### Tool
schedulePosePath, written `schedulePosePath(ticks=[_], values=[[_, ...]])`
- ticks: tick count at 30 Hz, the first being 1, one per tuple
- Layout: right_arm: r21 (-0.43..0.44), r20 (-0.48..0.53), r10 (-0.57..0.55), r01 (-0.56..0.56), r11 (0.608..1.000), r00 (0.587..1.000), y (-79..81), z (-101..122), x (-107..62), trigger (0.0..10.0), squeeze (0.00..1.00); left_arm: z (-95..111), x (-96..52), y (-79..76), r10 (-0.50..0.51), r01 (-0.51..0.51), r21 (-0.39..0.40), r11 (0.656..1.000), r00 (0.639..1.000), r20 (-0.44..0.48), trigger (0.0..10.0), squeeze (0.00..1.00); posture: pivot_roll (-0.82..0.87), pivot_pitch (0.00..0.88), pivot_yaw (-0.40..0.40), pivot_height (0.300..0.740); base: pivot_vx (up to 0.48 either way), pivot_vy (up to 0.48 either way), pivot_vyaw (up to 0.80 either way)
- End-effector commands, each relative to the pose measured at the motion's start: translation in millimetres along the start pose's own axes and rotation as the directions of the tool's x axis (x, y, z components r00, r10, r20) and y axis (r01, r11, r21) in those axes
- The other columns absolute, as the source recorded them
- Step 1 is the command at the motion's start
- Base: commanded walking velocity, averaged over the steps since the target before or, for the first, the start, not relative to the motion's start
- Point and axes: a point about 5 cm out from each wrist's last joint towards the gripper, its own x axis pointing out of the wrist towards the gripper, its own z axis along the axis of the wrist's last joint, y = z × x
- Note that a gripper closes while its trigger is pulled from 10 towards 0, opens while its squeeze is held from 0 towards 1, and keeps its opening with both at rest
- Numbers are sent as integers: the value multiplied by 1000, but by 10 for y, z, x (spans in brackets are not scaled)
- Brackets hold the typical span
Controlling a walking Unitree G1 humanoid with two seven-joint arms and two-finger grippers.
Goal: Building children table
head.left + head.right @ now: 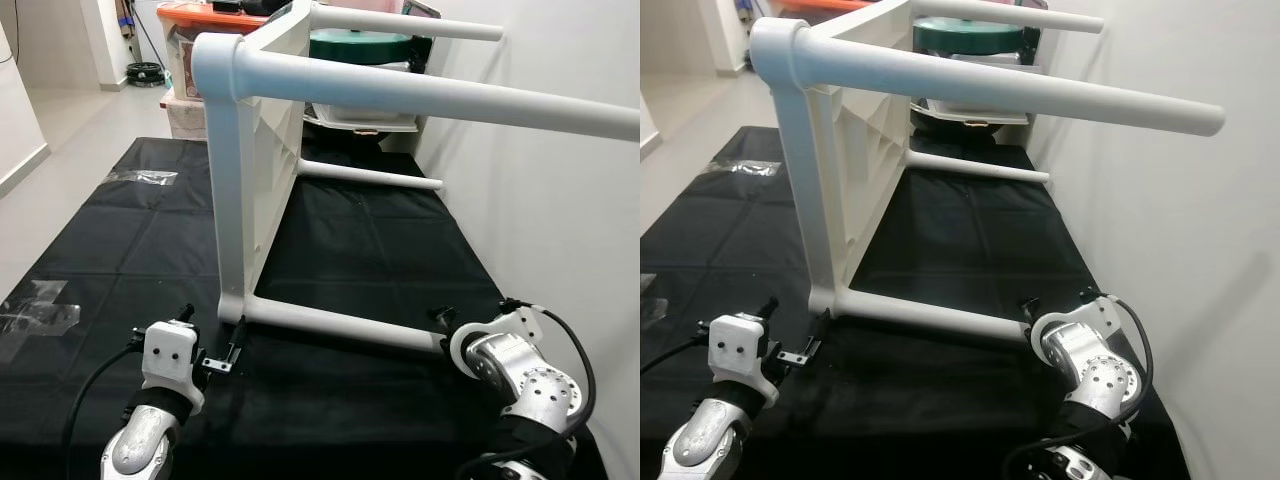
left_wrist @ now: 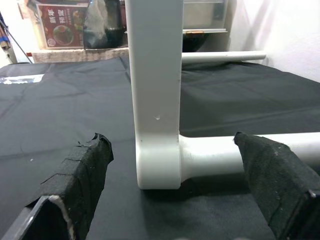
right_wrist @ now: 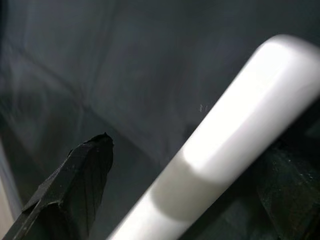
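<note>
White plastic children's table, a moulded top with four round tube legs, is lying on its side on the black cloth-covered surface, top panel standing vertical, two legs resting on the cloth and two sticking out in the air toward the wall.

Left gripper is sitting at the near bottom corner, jaws apart, one black padded finger on each side of the corner socket, not touching it. Right gripper is sitting at the free end of the near lower leg; jaws are apart, the leg passing between them with no visible clamping.

Handling judgement: hollow plastic, probably light and stiff; smooth tubes likely slippery under a pinch. Better holds look like the corner socket and the leg close to its joint, since a long leg gives leverage to twist loose.

View notes: head views are showing the whole table and both arms. Left wrist view is showing the leg-to-socket joint close up. Right wrist view is showing the gap around the leg tube.
</note>
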Motion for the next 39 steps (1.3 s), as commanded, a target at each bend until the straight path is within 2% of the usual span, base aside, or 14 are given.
schedulePosePath(ticks=[1,2,10,18,23,25,27,28,30,31,32,33,35,39], values=[[74,49,33,-36,997,998,89,102,-77,10000,0,-27,-4,7,-2,2,0,1000,1000,-8,10000,0,-8,0,-140,740,0,0,0],[142,72,39,-49,989,997,100,150,-136,10000,0,-27,-3,11,1,-1,-2,1000,1000,-7,10000,0,-6,0,-146,740,0,0,0],[129,62,-67,58,990,996,-96,111,-280,10000,0,-36,-5,13,0,0,-7,1000,1000,-9,10000,0,-33,0,-146,740,0,0,0],[76,211,-238,227,971,948,-350,613,-256,10000,0,-54,15,-26,-12,12,-21,1000,1000,-12,10000,0,-52,0,-134,740,0,0,0],[-221,375,96,-12,975,922,267,895,-388,10000,0,-49,16,-19,-8,8,-21,1000,1000,-8,10000,0,-39,0,-136,740,0,0,0],[-549,419,382,-104,829,824,730,784,-565,10000,0,-47,19,-14,-10,10,-16,1000,1000,-6,10000,0,-39,0,-135,740,0,0,0],[-726,375,524,-110,679,765,937,582,-616,10000,0,-40,23,-16,-15,15,-9,1000,1000,-3,10000,0,-34,0,-134,740,0,0,0],[-726,375,524,-110,679,765,937,582,-616,10000,0,-40,23,-16,-15,15,-9,1000,1000,-3,10000,0,-34,0,-134,740,0,0,0],[-848,299,609,-87,522,735,1042,364,-604,10000,0,-33,28,-18,-21,21,-5,1000,1000,0,10000,0,-6,0,-148,740,0,0,0],[-848,299,609,-87,522,735,1042,364,-604,10000,0,-33,28,-18,-21,21,-5,1000,1000,0,10000,0,-6,0,-148,740,0,0,0],[-934,241,654,-11,356,717,1056,189,-561,10000,0,-11,28,-14,-33,33,-3,999,999,6,10000,0,5,0,-149,740,0,0,0],[-934,241,654,-11,356,717,1056,189,-561,10000,0,-11,28,-14,-33,33,-3,999,999,6,10000,0,5,0,-149,740,0,0,0],[-964,265,704,178,197,659,1036,141,-549,10000,0,12,28,-4,-44,44,13,999,999,11,10000,0,6,0,-145,740,0,0,0],[-935,305,732,338,109,609,993,168,-539,10000,0,32,38,30,-38,37,34,999,999,18,10000,0,0,0,-138,740,0,0,0]])
